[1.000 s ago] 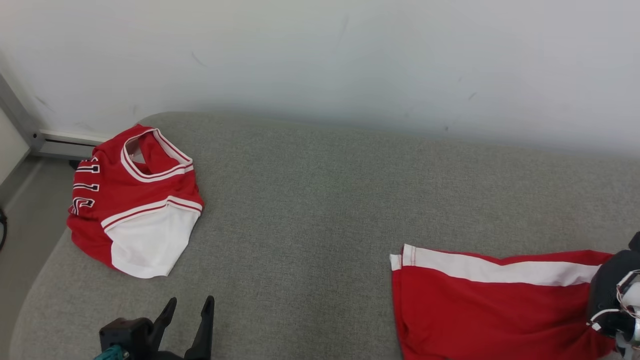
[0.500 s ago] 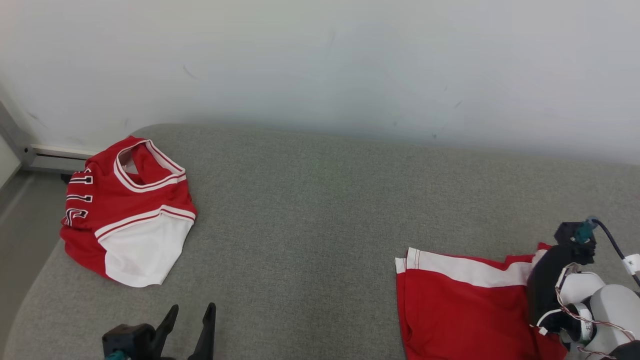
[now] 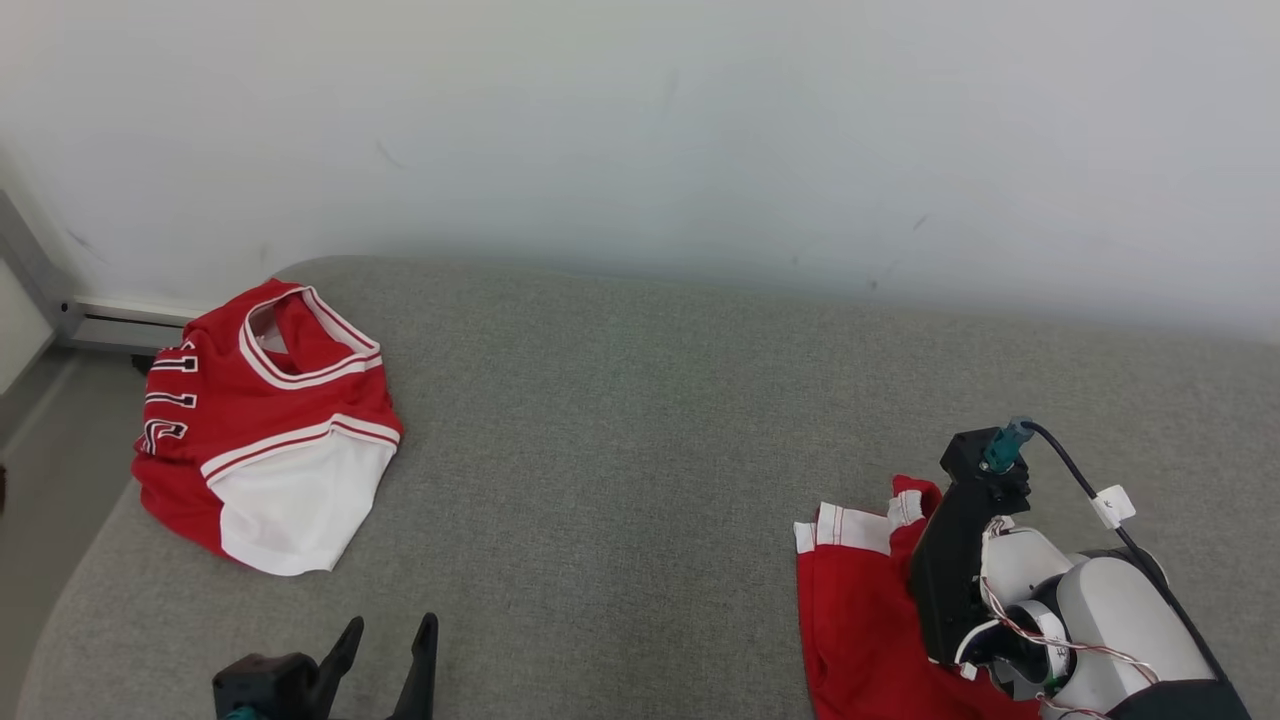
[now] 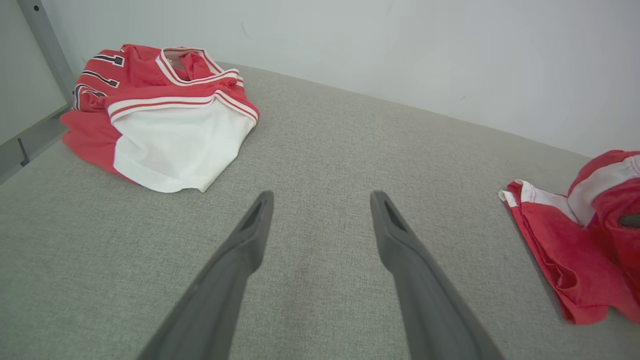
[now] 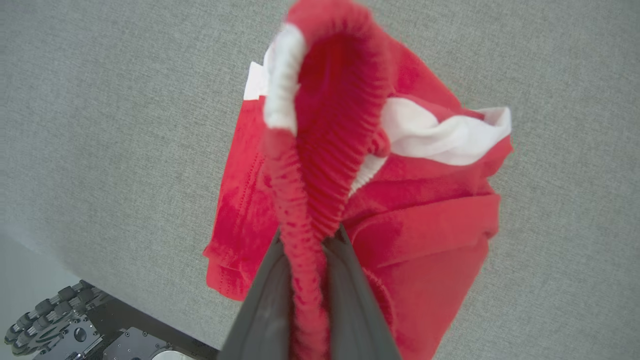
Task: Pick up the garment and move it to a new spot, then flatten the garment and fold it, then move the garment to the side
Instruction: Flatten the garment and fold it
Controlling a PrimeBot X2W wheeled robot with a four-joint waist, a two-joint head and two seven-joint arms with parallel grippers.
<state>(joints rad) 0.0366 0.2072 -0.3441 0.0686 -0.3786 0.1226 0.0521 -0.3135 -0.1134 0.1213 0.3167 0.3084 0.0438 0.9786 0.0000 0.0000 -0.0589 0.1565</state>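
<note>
Two red garments lie on the grey fabric surface (image 3: 640, 420) in the head view: a red-and-white jersey (image 3: 270, 420) at far left and red shorts (image 3: 860, 620) with a white stripe at lower right. The right claw (image 3: 950, 570) points down into the shorts, whose upper edge is bunched beside it. The left claw (image 3: 390, 628) sits at bottom left, released. From the left wrist, its fingers spread wide over the surface, jersey ahead to the left, shorts off to the right. From the right wrist, the claw is clenched on the shorts' ribbed waistband (image 5: 325, 125), which loops up from between the fingers; the rest lies crumpled on the surface.
</note>
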